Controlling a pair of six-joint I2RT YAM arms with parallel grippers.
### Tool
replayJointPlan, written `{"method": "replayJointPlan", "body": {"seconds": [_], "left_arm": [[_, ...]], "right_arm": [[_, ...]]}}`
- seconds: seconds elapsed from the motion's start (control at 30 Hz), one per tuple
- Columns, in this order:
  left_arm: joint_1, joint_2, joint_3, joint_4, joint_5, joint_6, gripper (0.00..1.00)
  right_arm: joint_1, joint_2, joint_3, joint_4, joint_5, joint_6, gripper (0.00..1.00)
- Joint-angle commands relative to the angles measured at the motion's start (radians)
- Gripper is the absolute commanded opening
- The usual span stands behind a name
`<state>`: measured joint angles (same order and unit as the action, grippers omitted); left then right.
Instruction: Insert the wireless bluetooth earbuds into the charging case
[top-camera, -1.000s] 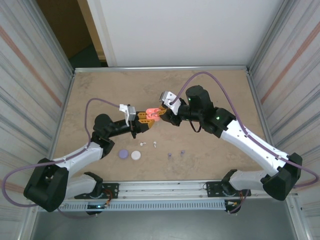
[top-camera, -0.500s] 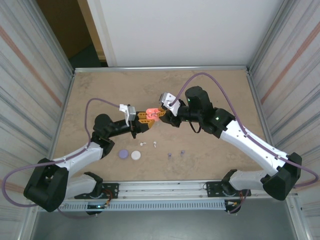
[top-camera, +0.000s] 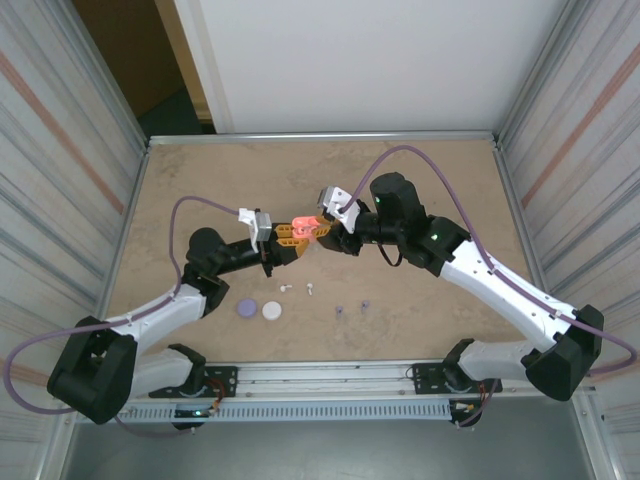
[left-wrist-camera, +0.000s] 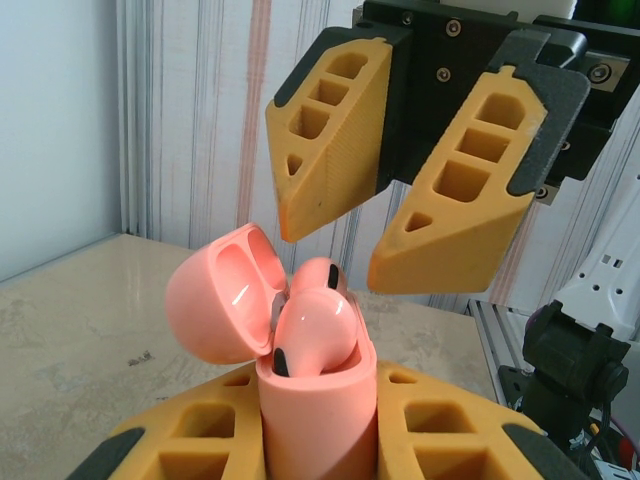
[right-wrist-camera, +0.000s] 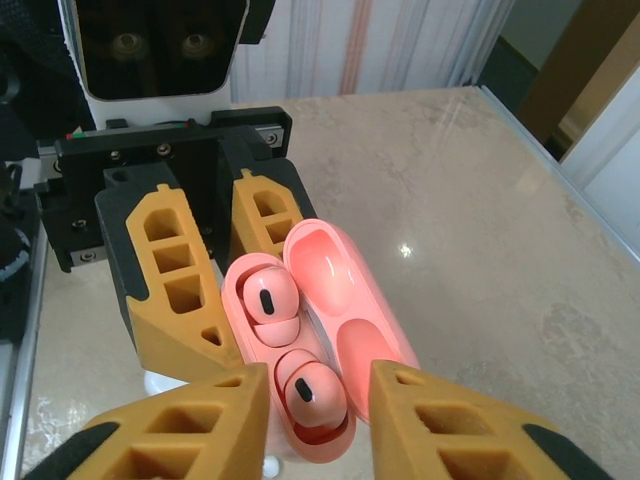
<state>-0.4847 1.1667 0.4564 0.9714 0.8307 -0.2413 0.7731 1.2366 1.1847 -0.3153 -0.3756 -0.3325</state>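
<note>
**A:** What does the left gripper (top-camera: 287, 238) have?

**B:** It is clamped on the body of the pink case (left-wrist-camera: 318, 420), holding it upright with the lid (left-wrist-camera: 215, 300) swung back. Both pink earbuds (right-wrist-camera: 265, 300) sit in their wells.

**A:** And the right gripper (top-camera: 322, 228)?

**B:** It is released, fingers spread, poised just over the case with nothing in its grasp. Over the last second it has barely shifted, and the case has not moved.

**A:** What does that mean for the task?

**B:** I judge the pink pair is in and only the lid needs closing.

**A:** How do the arms stand?

**B:** Both reach in to meet over mid-table (top-camera: 200, 190), the left from the near left and the right from the right.

**A:** What is left?

**B:** On the table lie the white earbuds (top-camera: 311, 290) and purple earbuds (top-camera: 340, 311), with the purple case (top-camera: 246, 309) and white case (top-camera: 272, 311) to their left.
</note>
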Motion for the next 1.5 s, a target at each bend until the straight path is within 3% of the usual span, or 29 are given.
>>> {"method": "replayJointPlan", "body": {"seconds": [0.0, 0.3, 0.5, 0.77, 0.93, 1.47], "left_arm": [[-0.006, -0.021, 0.025, 0.039, 0.016, -0.01, 0.0], [-0.005, -0.023, 0.025, 0.036, 0.008, -0.007, 0.0], [-0.006, -0.028, 0.023, 0.035, -0.002, -0.003, 0.0], [-0.006, -0.029, 0.02, 0.045, -0.021, -0.003, 0.0], [-0.006, -0.03, 0.021, 0.053, -0.029, -0.007, 0.0], [-0.005, -0.034, 0.054, 0.077, -0.045, -0.032, 0.0]], "right_arm": [[0.002, -0.012, 0.025, -0.009, -0.012, 0.005, 0.36], [-0.037, -0.065, 0.027, 0.029, 0.006, 0.116, 0.6], [-0.129, -0.124, -0.037, 0.111, -0.038, 0.246, 0.71], [-0.222, -0.181, -0.129, 0.179, -0.001, 0.364, 0.83], [-0.265, -0.199, -0.168, 0.234, 0.003, 0.431, 1.0], [-0.434, -0.241, -0.26, 0.403, -0.242, 0.734, 1.0]]}}
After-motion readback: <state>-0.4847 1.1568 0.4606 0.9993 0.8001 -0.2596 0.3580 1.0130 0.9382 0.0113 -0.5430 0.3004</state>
